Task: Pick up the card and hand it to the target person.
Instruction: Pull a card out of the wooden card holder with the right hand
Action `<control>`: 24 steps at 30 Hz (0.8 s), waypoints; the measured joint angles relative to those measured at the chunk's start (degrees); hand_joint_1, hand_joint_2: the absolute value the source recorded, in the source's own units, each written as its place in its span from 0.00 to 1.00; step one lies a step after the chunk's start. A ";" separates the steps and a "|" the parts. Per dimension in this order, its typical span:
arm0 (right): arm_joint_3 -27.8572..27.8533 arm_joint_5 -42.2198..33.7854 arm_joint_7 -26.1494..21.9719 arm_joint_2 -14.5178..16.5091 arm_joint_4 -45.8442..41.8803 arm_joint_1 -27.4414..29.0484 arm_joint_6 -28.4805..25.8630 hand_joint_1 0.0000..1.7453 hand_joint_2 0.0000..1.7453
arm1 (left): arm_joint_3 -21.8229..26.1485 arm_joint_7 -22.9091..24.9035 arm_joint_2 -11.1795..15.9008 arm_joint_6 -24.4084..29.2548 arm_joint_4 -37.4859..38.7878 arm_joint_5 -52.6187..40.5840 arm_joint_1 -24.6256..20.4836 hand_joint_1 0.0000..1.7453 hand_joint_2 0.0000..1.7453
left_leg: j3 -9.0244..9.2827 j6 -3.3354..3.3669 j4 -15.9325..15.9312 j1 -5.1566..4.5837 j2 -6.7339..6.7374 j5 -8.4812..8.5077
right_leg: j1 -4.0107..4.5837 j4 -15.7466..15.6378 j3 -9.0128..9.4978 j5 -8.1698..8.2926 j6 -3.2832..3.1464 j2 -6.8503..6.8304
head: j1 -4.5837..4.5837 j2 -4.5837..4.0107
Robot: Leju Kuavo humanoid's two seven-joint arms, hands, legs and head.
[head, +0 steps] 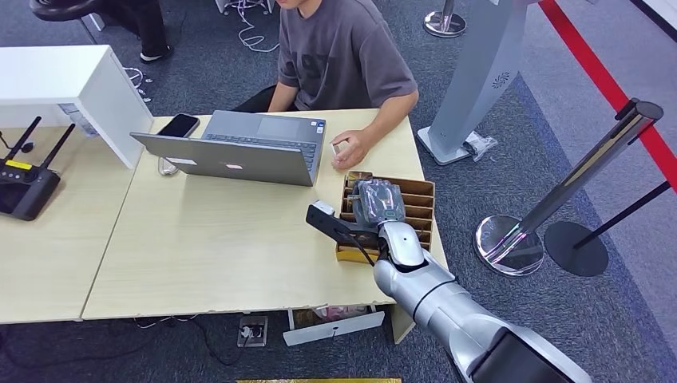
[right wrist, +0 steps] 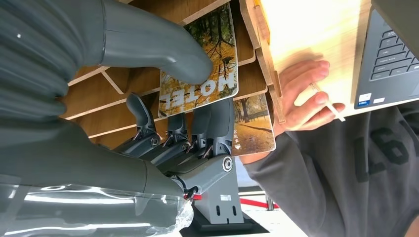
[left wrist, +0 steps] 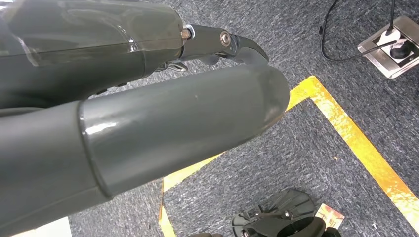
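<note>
We see the right hand (head: 375,203) down in the wooden slotted card rack (head: 421,209) at the table's (head: 207,247) right edge, thumb (right wrist: 163,47) pressed on the face of a card (right wrist: 205,59) with autumn trees and "HOTEL" on it, dark fingers (right wrist: 197,131) behind it, so it's pinching that card. The card sits in the rack w/ a 2nd, similar card (right wrist: 254,123) in a slot just beside it.

Around it: an open laptop (head: 239,148) in front of the person, left of the rack, a phone (head: 177,125) near the laptop's far corner, a black router (head: 28,183) on the next table, stanchion posts (head: 575,175) on the carpet to the right. The person's hand (head: 347,148) rests on the table near the rack, holding a small flat thing, can't tell what.

From the head view the right hand covers the card fully. Left hand (left wrist: 148,108) hangs over the carpet (left wrist: 306,148) and yellow floor tape (left wrist: 356,138); its thumb blocks most of the picture, so open or closed we can't tell.
</note>
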 joint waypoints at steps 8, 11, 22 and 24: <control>-0.04 -0.80 -0.80 -0.09 -0.03 0.01 -0.42 0.71 1.00 | 0.00 -0.02 0.00 -0.21 0.00 0.00 0.00 0.00 0.00 | 0.00 0.00 0.00 0.00 0.01 0.00 | 0.00 0.00 0.00 0.00 0.00 0.00 | 0.00 0.00; -0.05 -0.80 -0.81 -0.19 -0.13 0.00 -0.45 0.72 1.00 | 0.00 -0.10 0.00 -0.08 0.00 0.00 0.00 0.00 0.00 | 0.00 0.00 0.00 0.00 0.01 0.00 | 0.00 0.00 0.00 0.00 0.00 0.00 | 0.00 0.00; -0.05 -0.76 -0.58 -0.43 -1.40 0.08 -0.50 0.77 1.00 | 0.00 -0.15 0.00 0.02 0.00 0.00 0.02 0.00 0.00 | 0.01 0.00 0.00 0.00 0.01 0.00 | 0.00 0.00 0.00 0.00 0.00 0.00 | 0.00 0.00; -0.05 -0.74 -0.57 -0.50 -1.65 0.10 -0.51 0.78 1.00 | 0.00 -0.15 0.00 -0.01 0.00 0.00 0.02 0.00 0.00 | 0.01 0.00 0.00 0.00 0.01 0.00 | 0.00 0.00 0.00 0.00 0.00 0.00 | 0.00 0.00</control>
